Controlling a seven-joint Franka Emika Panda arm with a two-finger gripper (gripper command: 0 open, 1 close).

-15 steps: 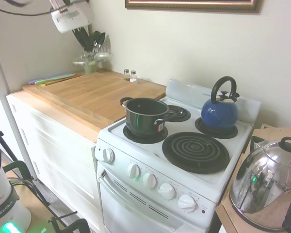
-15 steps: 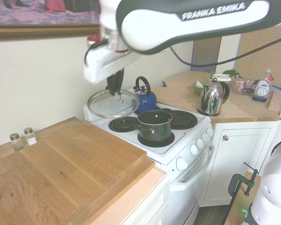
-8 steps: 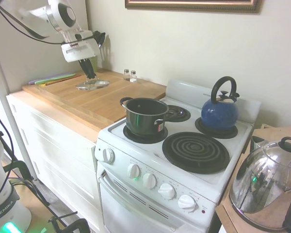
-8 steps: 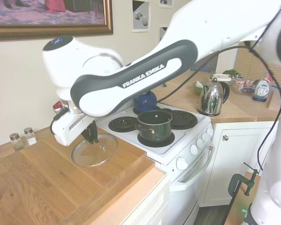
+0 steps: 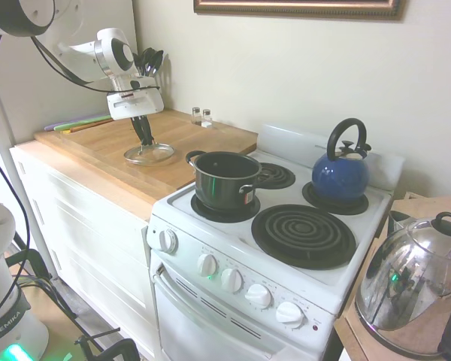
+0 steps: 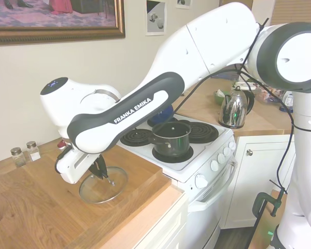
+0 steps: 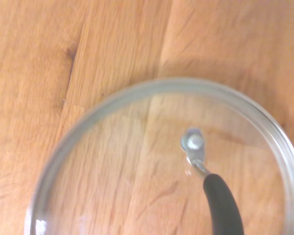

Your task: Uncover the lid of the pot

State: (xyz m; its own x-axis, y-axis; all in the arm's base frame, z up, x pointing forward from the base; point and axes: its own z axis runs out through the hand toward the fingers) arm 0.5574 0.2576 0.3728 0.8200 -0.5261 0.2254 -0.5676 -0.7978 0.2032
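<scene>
Lid (image 5: 148,154) hangs just above the bench (image 5: 98,147), left of centre in the first exterior view, well apart from the open pot (image 5: 225,179) at centre frame. Gripper (image 5: 144,138) stands directly above the lid, jaws pinching its black handle (image 7: 223,205). Judged: lid looks not yet seated, though contact is unclear; release once it is down, then a straight lift, comes next.

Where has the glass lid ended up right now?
The lid hangs just above the wooden countertop beside the stove, under the pincer holding its handle; the pot stands open on the front burner.
</scene>
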